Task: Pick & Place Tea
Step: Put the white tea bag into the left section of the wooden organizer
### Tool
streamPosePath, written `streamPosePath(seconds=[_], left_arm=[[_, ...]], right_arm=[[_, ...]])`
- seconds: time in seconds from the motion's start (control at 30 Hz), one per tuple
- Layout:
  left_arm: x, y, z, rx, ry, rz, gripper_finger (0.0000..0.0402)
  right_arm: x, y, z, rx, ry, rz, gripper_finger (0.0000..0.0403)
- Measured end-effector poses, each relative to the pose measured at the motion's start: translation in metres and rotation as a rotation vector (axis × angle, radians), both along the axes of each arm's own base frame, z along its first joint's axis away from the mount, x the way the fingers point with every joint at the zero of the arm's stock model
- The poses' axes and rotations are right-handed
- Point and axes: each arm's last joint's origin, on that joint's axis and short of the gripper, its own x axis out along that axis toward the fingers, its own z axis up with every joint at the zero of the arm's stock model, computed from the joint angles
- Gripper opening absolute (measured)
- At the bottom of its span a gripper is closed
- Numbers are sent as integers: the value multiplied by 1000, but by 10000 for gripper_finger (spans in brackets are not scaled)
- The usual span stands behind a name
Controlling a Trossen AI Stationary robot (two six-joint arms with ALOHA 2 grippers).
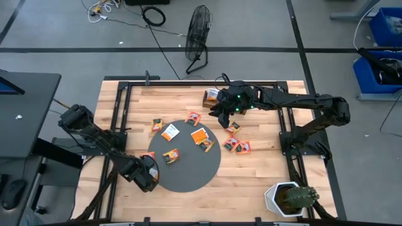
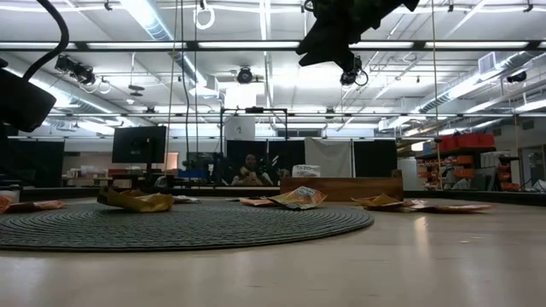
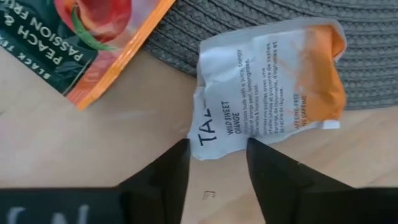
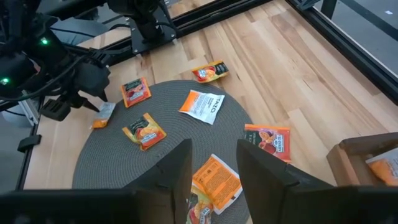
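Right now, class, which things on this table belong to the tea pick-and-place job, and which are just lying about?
Job:
- tea packets
- grey disc
- wooden box
- left gripper, open over a white-and-orange packet
- right gripper, open

Lying about:
- potted cactus
- floor fan

In the left wrist view, two tea packets carry words that can be read. The white and orange packet (image 3: 267, 87), which lies partly on the grey woven disc (image 3: 348, 25), shows the large letters "TA" at its edge, with the rest cut off by the fold, and the smaller words "WILD SWEET ORANGE"; the fine lines of print next to them are too small to read. The dark green and orange packet (image 3: 81, 37) shows "PEACH & PASSION FRU", where the picture cuts the word, and beside it "BLACK TE", also cut. In the other views most of the print on the packets is too small to read.
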Motion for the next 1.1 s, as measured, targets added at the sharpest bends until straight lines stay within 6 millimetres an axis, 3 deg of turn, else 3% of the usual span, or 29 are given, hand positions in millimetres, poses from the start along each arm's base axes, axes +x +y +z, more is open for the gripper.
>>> streamPosePath(seconds=[0.37, 0.53, 0.8, 1.1], left_arm=[[-2, -1, -1, 23, -4, -14, 11], [-5, -5, 7, 28, -26, -33, 3], [-4, -16, 54, 121, -71, -148, 2], [1, 2, 124, 511, -78, -266, 1]], right_arm=[[0, 0, 0, 0, 0, 0, 132], [0, 0, 0, 10, -3, -7, 132], [7, 2, 12, 210, -149, -2, 132], [9, 3, 17, 369, -195, -30, 132]])
